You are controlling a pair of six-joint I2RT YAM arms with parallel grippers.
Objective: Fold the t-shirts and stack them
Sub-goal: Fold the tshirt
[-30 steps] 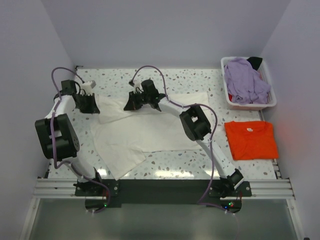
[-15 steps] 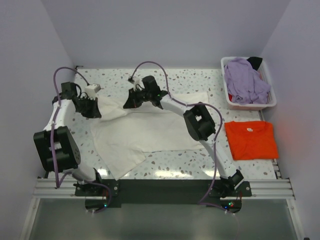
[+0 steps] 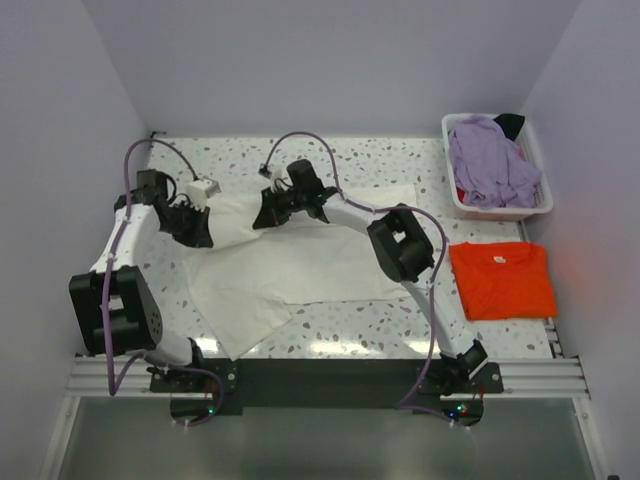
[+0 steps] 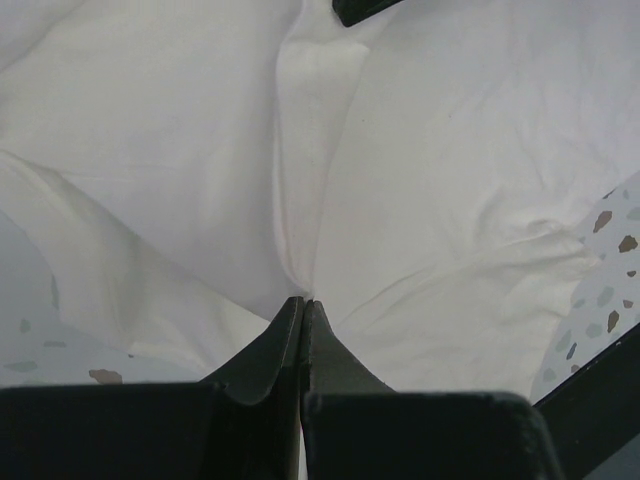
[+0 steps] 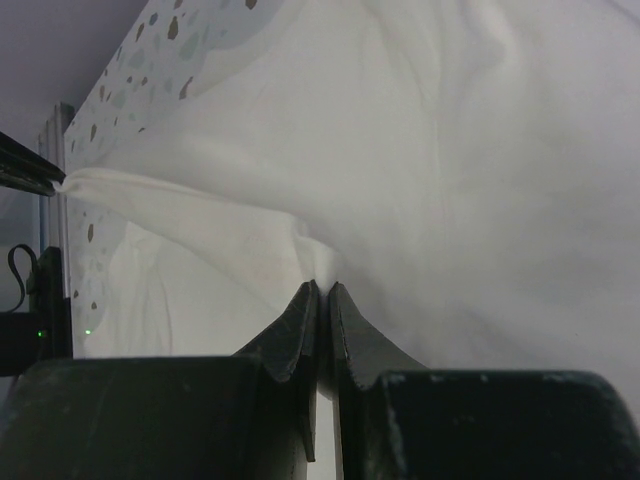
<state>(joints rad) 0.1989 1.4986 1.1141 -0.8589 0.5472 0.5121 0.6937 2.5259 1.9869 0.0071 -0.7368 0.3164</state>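
Top external view: the cream-white t-shirt (image 3: pixel 300 270) lies spread on the speckled tabletop (image 3: pixel 400 160), its far side pinched by the left fingers (image 4: pixel 262 352) and right fingers (image 5: pixel 288 338), both clenched on cloth, with the orange-red t-shirt (image 3: pixel 502 280) folded at right and the lavender t-shirt (image 3: pixel 490 165) heaped in a white basket (image 3: pixel 500 211).

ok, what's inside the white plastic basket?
A crumpled lavender t-shirt fills the white plastic basket; black cloth at its far corner, a red scrap near-left. Anything underneath is covered.

On the table (image 3: pixel 400 160), the spread t-shirt (image 3: pixel 290 265) lies left of the folded t-shirt (image 3: pixel 502 280), the basket (image 3: pixel 500 211) behind the latter.
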